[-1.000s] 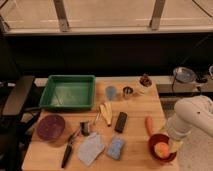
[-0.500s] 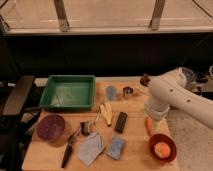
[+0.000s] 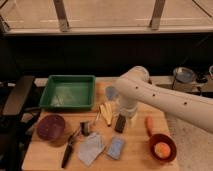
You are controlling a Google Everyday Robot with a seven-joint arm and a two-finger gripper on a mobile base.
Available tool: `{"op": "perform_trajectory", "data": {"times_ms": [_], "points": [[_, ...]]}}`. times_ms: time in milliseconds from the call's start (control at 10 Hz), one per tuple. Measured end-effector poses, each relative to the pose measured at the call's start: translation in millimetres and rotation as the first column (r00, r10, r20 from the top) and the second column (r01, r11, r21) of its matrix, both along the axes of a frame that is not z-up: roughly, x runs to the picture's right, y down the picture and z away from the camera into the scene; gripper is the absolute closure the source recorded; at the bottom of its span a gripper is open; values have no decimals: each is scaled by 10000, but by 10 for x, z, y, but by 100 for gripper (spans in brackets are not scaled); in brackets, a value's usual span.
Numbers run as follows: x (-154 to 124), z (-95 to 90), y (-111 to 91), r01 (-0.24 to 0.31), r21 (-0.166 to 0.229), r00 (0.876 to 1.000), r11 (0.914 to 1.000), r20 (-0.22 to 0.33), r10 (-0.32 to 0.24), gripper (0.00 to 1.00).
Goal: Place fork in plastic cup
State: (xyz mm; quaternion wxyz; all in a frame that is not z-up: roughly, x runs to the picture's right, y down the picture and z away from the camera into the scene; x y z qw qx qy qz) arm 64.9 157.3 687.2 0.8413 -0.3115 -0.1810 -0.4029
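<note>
The fork (image 3: 96, 118) is a thin pale stick lying on the wooden table (image 3: 135, 155), left of the yellow banana-like piece (image 3: 106, 111). The plastic cup (image 3: 111, 93) is a light-blue tumbler standing upright at the back middle, half covered by my white arm (image 3: 150, 95). My gripper (image 3: 128, 113) hangs at the arm's end over the table's middle, right of the yellow piece and high up beside the black bar (image 3: 120, 124). It is to the right of the fork and in front of the cup. Nothing shows in it.
A green tray (image 3: 67, 92) stands at the back left. A dark red plate (image 3: 51, 127), a black-handled tool (image 3: 67, 151), a grey cloth (image 3: 91, 148) and a blue sponge (image 3: 116, 148) lie in front. A carrot (image 3: 149, 125) and a red bowl (image 3: 162, 148) are at the right.
My arm has swung left from the table's right front corner to the middle. It now covers the shiny metal cup and part of the plastic cup. The objects have not moved.
</note>
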Motion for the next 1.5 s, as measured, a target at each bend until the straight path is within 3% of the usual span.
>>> {"op": "perform_trajectory", "data": {"times_ms": [200,400,1000,1200,1500], "points": [[-514,139,84,613,-176,9938,9980,944,-594,39],[-809,244,120,816,-315,9872,9962,1402,-765,39],[-810,317,103,776,-406,9870,9962,1444,-710,39],[-841,517,-27,529,-391,9862,9978,1590,-460,39],[-911,971,-316,-142,-239,9891,9996,1460,176,39]]}}
